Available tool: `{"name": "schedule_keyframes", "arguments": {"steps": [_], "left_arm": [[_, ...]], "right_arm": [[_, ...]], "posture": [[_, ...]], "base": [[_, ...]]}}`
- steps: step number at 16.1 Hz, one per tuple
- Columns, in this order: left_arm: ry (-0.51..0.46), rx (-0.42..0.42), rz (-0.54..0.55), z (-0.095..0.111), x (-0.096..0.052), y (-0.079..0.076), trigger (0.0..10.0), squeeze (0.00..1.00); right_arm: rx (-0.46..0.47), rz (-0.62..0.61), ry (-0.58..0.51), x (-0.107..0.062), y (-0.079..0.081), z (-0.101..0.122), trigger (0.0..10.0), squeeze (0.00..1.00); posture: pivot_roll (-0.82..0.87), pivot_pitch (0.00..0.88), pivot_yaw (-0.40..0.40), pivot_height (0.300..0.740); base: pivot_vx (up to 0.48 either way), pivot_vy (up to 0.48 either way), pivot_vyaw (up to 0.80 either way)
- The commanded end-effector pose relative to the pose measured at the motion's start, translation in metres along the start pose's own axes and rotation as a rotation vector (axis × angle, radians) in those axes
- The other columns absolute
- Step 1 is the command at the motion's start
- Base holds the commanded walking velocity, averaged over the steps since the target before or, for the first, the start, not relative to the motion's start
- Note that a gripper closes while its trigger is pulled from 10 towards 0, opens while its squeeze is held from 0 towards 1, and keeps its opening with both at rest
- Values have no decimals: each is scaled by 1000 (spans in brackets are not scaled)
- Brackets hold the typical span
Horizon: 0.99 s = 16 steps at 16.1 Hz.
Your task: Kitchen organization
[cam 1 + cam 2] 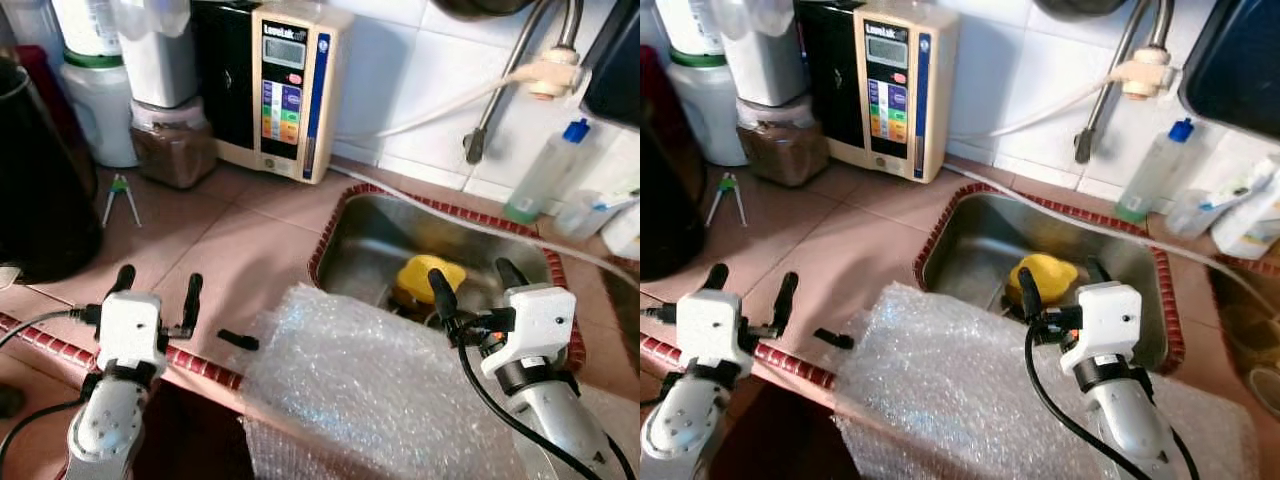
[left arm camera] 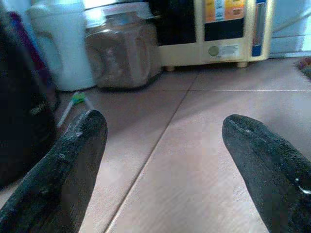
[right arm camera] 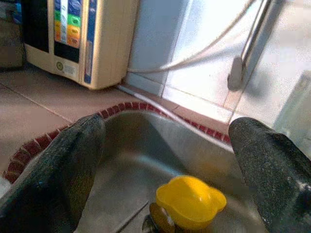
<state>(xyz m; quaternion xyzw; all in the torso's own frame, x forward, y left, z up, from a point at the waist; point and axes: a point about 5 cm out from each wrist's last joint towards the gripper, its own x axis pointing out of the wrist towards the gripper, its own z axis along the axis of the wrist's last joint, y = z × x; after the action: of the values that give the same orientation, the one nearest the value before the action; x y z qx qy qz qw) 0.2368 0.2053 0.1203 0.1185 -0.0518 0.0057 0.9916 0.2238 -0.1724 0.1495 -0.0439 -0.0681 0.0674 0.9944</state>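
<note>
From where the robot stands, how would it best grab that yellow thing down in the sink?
Probably from above with the right gripper, already open over the sink. The yellow thing sits low in the basin with its rounded, lobed top up, so pinch across that top; the walls hinder a sideways approach.

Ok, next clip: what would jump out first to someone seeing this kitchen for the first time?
Probably the big sheet of bubble wrap draped over the counter's front edge, between the two open grippers. Next, the bright yellow object in the steel sink, just ahead of the right gripper. The left gripper hovers over bare tile, facing the beige appliance with coloured buttons against the wall.
</note>
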Motion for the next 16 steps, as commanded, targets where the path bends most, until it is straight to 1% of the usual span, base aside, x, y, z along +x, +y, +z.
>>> {"name": "schedule_keyframes", "arguments": {"steps": [1, 6, 9, 10, 11, 12, 13, 16], "left_arm": [[1, 9, -9, -1, 4, -3, 10000, 0], [2, 7, -23, -2, 12, -7, 10000, 0], [5, 9, -30, -3, 13, -9, 10000, 0], [5, 9, -31, -3, 13, -10, 10000, 0], [5, 11, -34, -3, 14, -10, 10000, 0], [5, 11, -34, -3, 14, -10, 10000, 0], [3, 17, -37, -2, 14, -8, 10000, 0], [5, 17, -39, -2, 16, -8, 10000, 0]], "right_arm": [[2, -24, 11, -1, -3, -3, 10000, 698], [10, -28, 10, 0, -1, -4, 10000, 647], [12, -35, 7, 1, -2, -3, 10000, 647], [24, -37, 10, 1, -1, -4, 10000, 659], [54, -38, 16, 1, -1, -4, 10000, 639], [54, -38, 16, 1, -1, -4, 10000, 639], [64, -37, 20, 1, 0, -5, 10000, 561], [69, -46, 21, 1, -1, -6, 10000, 533]], "posture": [[173, 0, -76, 740], [164, 0, -72, 740], [159, 0, -66, 740], [159, 0, -65, 740], [159, 0, -63, 740], [159, 0, -63, 740], [157, 0, -59, 740], [156, 0, -55, 740]], "base": [[0, 0, 0], [0, 0, 0], [0, 0, 0], [0, 0, 0], [0, 0, 0], [0, 0, 0], [0, 0, 0], [0, 0, 0]]}}
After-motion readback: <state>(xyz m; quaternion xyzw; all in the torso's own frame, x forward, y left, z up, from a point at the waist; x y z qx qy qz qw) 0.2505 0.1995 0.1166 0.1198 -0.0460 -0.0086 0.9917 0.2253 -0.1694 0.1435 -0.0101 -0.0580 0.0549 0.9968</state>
